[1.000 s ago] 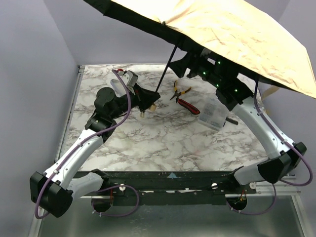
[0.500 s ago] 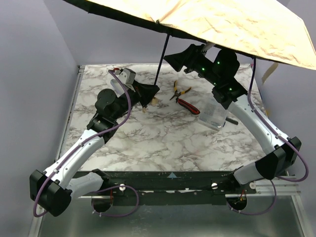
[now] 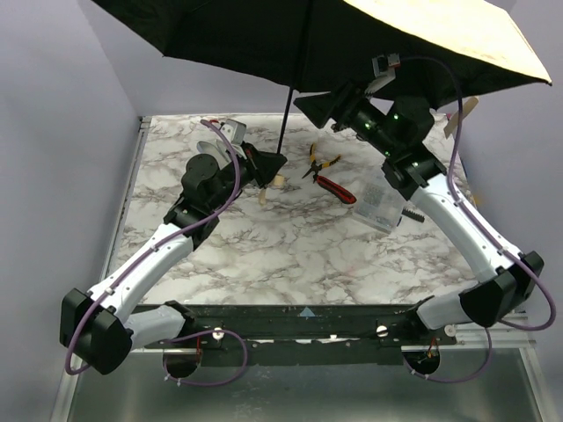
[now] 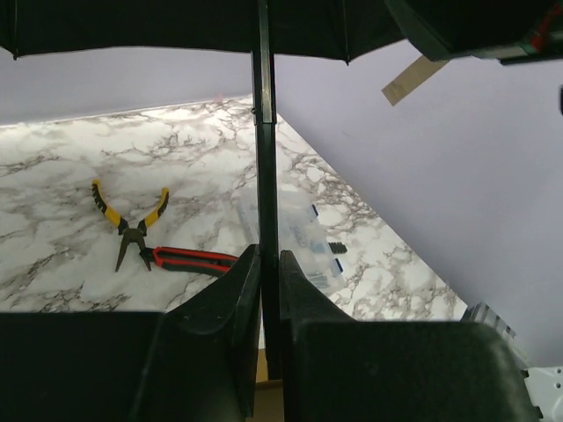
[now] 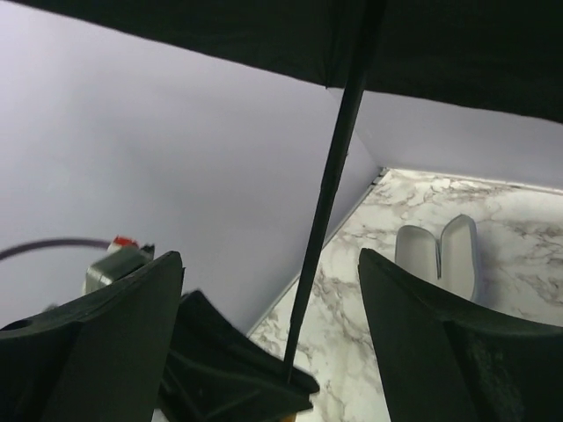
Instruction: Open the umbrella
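Note:
The umbrella stands open over the table. Its black lining (image 3: 237,40) fills the top of the overhead view, and peach fabric (image 3: 457,31) shows at the upper right. The thin black shaft (image 3: 285,119) runs down to my left gripper (image 3: 269,164), which is shut on it just above the tan handle (image 3: 276,182). In the left wrist view the jaws (image 4: 266,268) pinch the shaft (image 4: 264,158). My right gripper (image 3: 324,104) hangs open under the canopy, right of the shaft. Its fingers (image 5: 273,308) stand wide apart, and the shaft (image 5: 330,202) lies beyond them, untouched.
Yellow-handled and red-handled pliers (image 3: 327,173) lie on the marble table (image 3: 290,255) right of the left gripper. A clear plastic box (image 3: 384,200) sits under the right arm. A pale oval case (image 5: 437,251) lies open at the back. Lavender walls close off the left and rear.
The canopy has tipped so that its black underside now faces the camera. The right gripper has opened wider and risen slightly beside the shaft. The left arm has shifted slightly, still holding the shaft.

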You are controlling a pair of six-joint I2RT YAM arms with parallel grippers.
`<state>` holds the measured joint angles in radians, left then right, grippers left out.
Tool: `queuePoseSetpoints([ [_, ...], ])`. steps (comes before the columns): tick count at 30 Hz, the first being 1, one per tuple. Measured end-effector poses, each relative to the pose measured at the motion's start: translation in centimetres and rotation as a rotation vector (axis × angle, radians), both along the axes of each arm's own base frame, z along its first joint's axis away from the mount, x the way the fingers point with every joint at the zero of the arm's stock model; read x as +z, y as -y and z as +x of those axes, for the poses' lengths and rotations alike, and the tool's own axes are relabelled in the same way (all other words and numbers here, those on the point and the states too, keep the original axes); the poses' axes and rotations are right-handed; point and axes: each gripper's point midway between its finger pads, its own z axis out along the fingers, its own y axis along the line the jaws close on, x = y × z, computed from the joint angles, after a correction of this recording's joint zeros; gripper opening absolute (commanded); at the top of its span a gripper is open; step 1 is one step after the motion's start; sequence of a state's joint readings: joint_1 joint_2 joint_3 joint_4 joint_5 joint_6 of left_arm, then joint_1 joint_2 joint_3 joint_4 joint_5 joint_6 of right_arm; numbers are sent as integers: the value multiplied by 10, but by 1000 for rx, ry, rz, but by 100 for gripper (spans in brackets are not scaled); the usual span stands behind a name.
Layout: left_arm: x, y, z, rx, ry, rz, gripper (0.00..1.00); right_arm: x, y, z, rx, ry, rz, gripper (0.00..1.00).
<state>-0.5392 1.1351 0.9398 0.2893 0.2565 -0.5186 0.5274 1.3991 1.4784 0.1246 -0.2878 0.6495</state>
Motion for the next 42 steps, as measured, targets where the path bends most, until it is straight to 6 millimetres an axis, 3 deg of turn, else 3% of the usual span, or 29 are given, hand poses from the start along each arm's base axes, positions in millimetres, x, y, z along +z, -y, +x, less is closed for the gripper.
queuePoseSetpoints([
  [5, -4, 4, 0, -4, -8, 6, 0, -15, -14, 30, -22, -75, 29, 80],
  [8, -7, 7, 0, -10, -13, 10, 0, -30, -21, 43, -25, -126, 37, 73],
  [14, -11, 12, -1, -22, -28, 12, 0, -40, -29, 57, -31, -163, 59, 29],
  [16, -11, 13, -2, -28, -34, 6, 0, -37, -28, 57, -35, -152, 69, 1],
  [17, -11, 14, -3, -32, -38, 2, 4, -34, -27, 57, -37, -141, 73, 0],
  [18, -10, 15, -4, -39, -41, -3, 18, -32, -26, 57, -42, -137, 76, 0],
  [20, -10, 16, -5, -48, -44, -9, 56, -31, -24, 58, -59, -139, 82, 0],
  [22, -9, 17, -6, -57, -35, -7, 80, -32, -20, 60, -94, -138, 70, 0],
  [24, -6, 17, -8, -64, -30, -13, 93, -37, -12, 65, -151, -139, 39, 0],
  [26, -5, 14, -10, -64, -17, 4, 96, -45, -1, 71, -222, -138, -3, 0],
  [29, 1, -2, -16, -48, 14, 38, 99, -62, 16, 75, -312, -135, -88, 0],
  [33, -1, -46, -21, 35, 45, 85, 99, -87, 37, 72, -382, -121, -221, 0],
  [37, -26, -101, -16, 181, -1, 166, 99, -110, 49, 67, -404, -114, -332, 0],
  [39, -50, -127, -15, 250, -54, 231, 99, -122, 53, 64, -409, -120, -374, 0],
  [40, -50, -127, -15, 250, -54, 231, 98, -129, 55, 62, -411, -124, -392, 0],
  [42, -70, -153, -16, 321, -100, 268, 99, -144, 59, 57, -408, -135, -427, 0],
])
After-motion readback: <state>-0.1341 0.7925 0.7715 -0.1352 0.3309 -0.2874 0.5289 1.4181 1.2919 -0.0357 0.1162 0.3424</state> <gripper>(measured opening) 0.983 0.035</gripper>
